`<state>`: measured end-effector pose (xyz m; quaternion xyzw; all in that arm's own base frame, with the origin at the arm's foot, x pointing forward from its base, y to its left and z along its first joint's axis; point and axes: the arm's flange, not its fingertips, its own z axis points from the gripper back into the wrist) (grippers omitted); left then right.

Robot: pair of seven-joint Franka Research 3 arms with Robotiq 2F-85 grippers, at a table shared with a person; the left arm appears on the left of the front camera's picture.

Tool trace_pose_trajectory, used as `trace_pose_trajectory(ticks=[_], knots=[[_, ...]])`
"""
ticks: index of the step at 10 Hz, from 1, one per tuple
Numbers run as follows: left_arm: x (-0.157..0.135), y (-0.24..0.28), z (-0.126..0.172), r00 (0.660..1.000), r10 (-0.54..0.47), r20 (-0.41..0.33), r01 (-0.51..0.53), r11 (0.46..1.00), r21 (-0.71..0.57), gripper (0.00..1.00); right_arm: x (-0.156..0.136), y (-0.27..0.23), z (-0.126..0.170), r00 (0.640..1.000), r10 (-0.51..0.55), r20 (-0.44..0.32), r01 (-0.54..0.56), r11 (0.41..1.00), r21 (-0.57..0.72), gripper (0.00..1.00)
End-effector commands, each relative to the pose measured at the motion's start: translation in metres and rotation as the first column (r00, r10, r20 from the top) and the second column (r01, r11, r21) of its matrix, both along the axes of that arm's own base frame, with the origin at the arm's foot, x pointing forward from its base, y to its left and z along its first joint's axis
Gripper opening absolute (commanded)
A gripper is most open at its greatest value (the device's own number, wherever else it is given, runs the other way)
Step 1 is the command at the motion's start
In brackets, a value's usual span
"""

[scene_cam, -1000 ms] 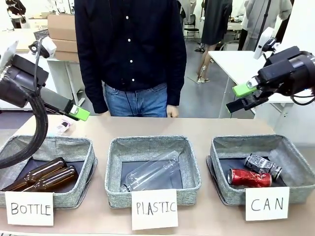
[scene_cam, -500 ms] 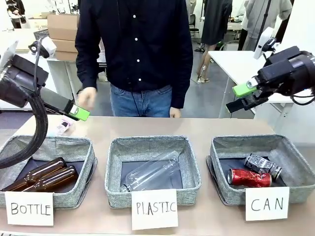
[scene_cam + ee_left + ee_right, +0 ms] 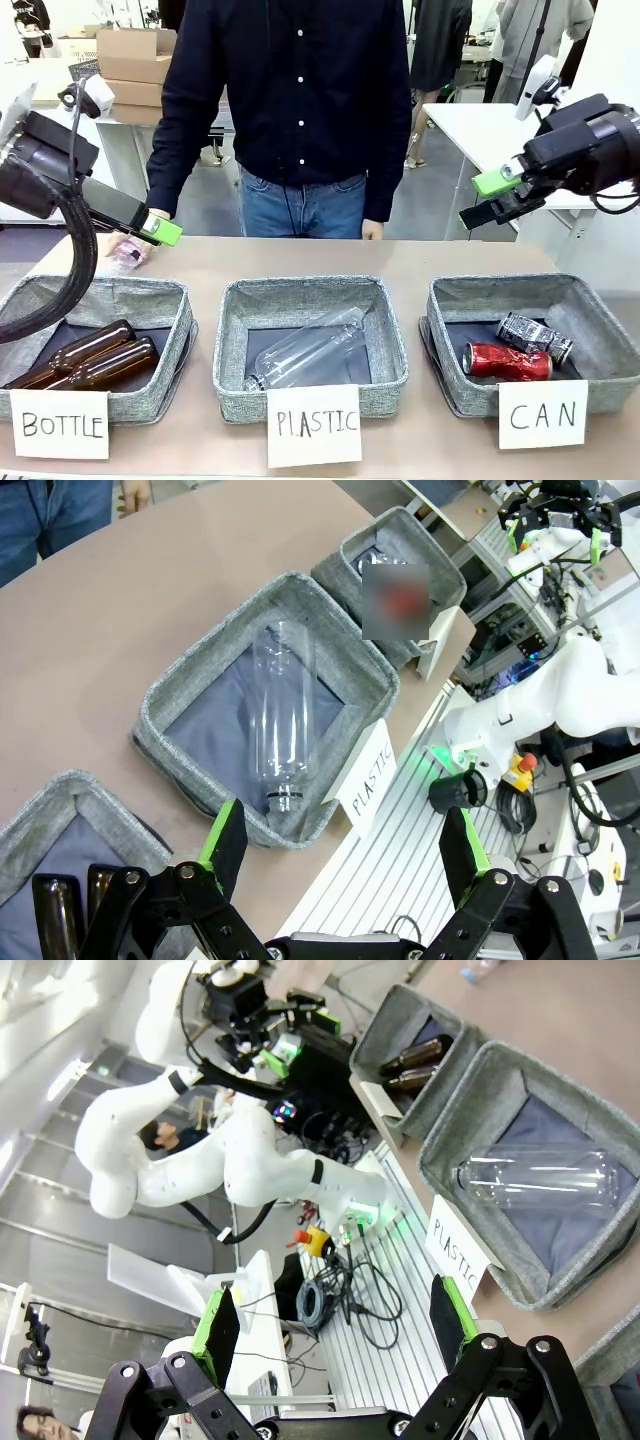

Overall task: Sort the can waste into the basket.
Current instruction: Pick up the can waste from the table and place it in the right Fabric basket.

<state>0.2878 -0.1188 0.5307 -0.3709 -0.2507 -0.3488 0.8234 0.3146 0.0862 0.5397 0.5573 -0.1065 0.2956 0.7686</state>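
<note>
Front view: both cans (image 3: 520, 350) lie in the CAN basket (image 3: 600, 330); right gripper (image 3: 495, 198), at one o'clock, and left gripper (image 3: 150, 228) spread, empty; best kept clear.

We count three grey fabric baskets: one at lower left (image 3: 165, 300), one at lower centre (image 3: 312, 289), one at lower right (image 3: 600, 300). Three white cards: "BOTTLE" (image 3: 60, 424), "PLASTIC" (image 3: 314, 426), "CAN" (image 3: 542, 413). Two cans at lower right: one red can (image 3: 506, 362), one black-and-silver can (image 3: 534, 337). Two brown glass bottles (image 3: 88, 360) at lower left. One clear plastic bottle (image 3: 310, 350) at centre. We count two grippers: left gripper (image 3: 340, 855), right gripper (image 3: 335, 1325).
</note>
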Motion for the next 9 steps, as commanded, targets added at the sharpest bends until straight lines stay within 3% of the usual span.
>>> trace_pose_trajectory(ticks=[1,9], knots=[[0.0027,0.0007,0.0015,1.0,0.004,0.004,-0.004,1.0,-0.019,1.0,0.002,-0.0025,0.0008,1.0,0.015,0.022,-0.015,1.0,-0.001,1.0],[0.0027,0.0007,0.0015,1.0,0.004,0.004,-0.004,1.0,-0.019,1.0,0.002,-0.0025,0.0008,1.0,0.015,0.022,-0.015,1.0,-0.001,1.0]])
